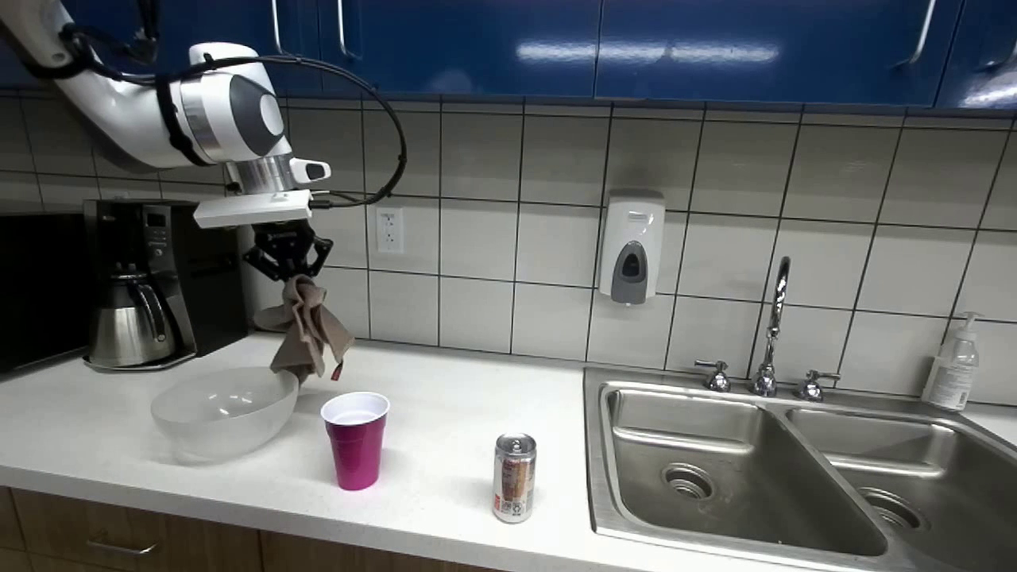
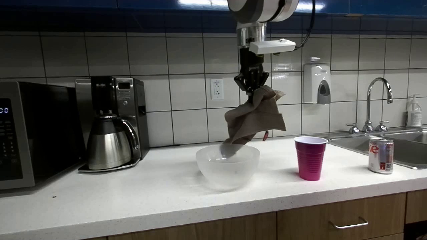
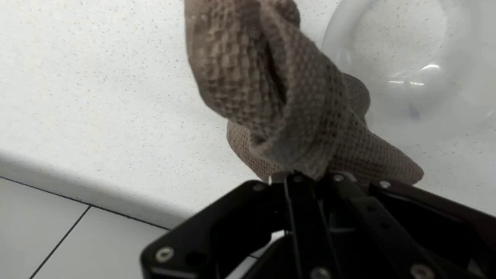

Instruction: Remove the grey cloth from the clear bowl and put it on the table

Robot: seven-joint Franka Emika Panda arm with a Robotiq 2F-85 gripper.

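Wrist view has the fingers (image 3: 306, 213) nearest, clamped together on the cloth (image 3: 310, 100), which hangs bunched from them and looks more brown than grey. Beyond it stands the bowl (image 3: 418, 97), with no cloth lying on its bottom, so I judge the removal done, or nearly. What is left, as I read it, is to bring the cloth down onto the surface (image 3: 100, 97) and let go; neither is done yet. Counting from the front edge (image 2: 166, 218) back, the cup (image 1: 356, 441) and the bowl come first, apart from each other, and then the cloth, held over the surface between the bowl and the back edge (image 1: 477, 351). Close up, the tips of the fingers are half lost in the dark folds, and the wrist view cuts off the cloth at the top and the bowl at the top and right. Farther off, in an exterior view, a small red tag (image 2: 266, 136) shows under the cloth, too fine to say whether it is sewn on; there, too, the lowest corner of the cloth lines up with the rim of the bowl and blurs into its frosted side, so I cannot tell whether that corner dips inside, touches the rim or hangs clear behind. Farthest away, the cloth covers a piece of the back edge, and no corner of the surface is in frame.
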